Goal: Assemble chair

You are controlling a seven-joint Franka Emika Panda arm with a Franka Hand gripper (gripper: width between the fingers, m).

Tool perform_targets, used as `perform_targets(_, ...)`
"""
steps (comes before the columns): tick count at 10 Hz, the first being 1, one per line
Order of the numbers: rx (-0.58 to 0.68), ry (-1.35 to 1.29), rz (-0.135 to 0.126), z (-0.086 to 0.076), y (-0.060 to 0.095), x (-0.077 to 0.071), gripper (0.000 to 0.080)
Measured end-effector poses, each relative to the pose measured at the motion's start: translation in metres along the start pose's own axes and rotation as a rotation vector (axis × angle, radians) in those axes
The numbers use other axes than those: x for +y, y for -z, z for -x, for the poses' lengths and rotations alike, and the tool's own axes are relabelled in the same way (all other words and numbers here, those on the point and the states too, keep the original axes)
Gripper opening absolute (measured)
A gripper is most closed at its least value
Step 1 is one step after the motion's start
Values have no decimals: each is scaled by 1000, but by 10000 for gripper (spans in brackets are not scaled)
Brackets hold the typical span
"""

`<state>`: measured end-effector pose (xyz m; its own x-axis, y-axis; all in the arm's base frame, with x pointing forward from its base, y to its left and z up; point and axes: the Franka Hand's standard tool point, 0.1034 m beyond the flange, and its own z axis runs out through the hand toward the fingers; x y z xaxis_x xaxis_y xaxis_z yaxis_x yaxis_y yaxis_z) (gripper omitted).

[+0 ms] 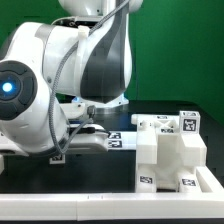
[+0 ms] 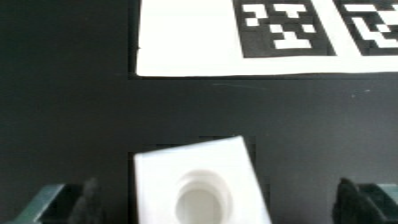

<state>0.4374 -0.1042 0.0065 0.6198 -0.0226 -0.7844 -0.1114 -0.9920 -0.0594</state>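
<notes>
- The chair (image 1: 172,152) stands as a stepped white block on the dark table (image 1: 90,195), toward the exterior view's right, with the robot arm (image 1: 60,80) looming over the ground beside it.
- A loose white part (image 2: 199,180) of the chair, flat with an oval recess in its face, lies on the table directly under the gripper (image 2: 208,203), between the two dark fingers (image 2: 64,202) but touching neither.
- By its look the part is rigid moulded plastic: likely light, stiff, and smooth enough to slip in a weak pinch. The best hold would seem to be across its two long straight edges, which run parallel to the fingers, rather than on the recessed face.
- The assembled block looks heavier and steady; a sideways knock from the arm might still shift it.
- The gripper's jaws stand spread wide, holding nothing.
- Beyond the loose part, well apart from it across bare table, lies the marker board (image 2: 196,45), thin and white.
- No brand name or readable writing shows anywhere. The only markings are square black-and-white tags: two on the marker board in the wrist view, and several small ones on the chair's top and front faces (image 1: 186,124).
</notes>
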Motion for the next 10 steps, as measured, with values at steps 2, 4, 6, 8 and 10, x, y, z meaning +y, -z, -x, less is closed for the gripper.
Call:
perform_targets(2,0,0,0,0,0,0,521)
perform_targets(4,0,0,0,0,0,0,278)
perform_targets(6,34,5,4,-1,6,0,279)
perform_targets(8,149,26,2,12,28,-1,279)
perform_targets(10,364,40,13,18,39,0,279)
